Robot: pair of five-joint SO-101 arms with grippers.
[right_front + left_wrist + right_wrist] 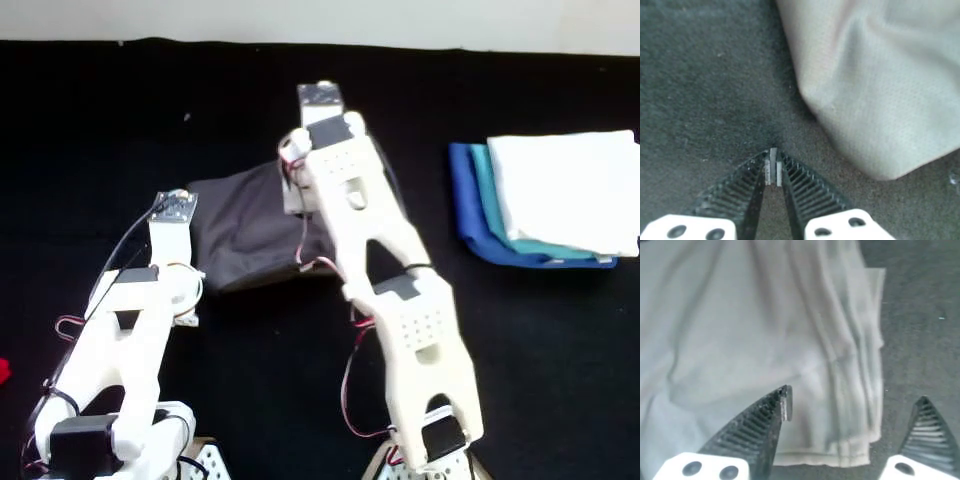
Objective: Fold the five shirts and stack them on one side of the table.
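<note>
Dark grey shirt (245,225) lying near the centre of the black-covered worktop (100,120), partly folded, with creases running along one side and a hemmed edge visible in the right wrist view.

Left gripper (772,165): jaws closed tip to tip with nothing between them, on the bare worktop covering just beside a rounded corner of the shirt. In the high view this arm stands at the shirt's left edge.

Right gripper (855,402): jaws spread wide and holding nothing, poised over the shirt's hemmed edge, one jaw above the fabric and the other above the worktop beyond that edge. In the high view this arm crosses over the shirt's right part.

Stack of three folded shirts at the right side of the worktop, well apart from the grey shirt: white shirt (565,185) on top, teal shirt (485,190) beneath it, blue shirt (465,200) at the bottom.

Small red object (3,371) at the left edge of the high view.
</note>
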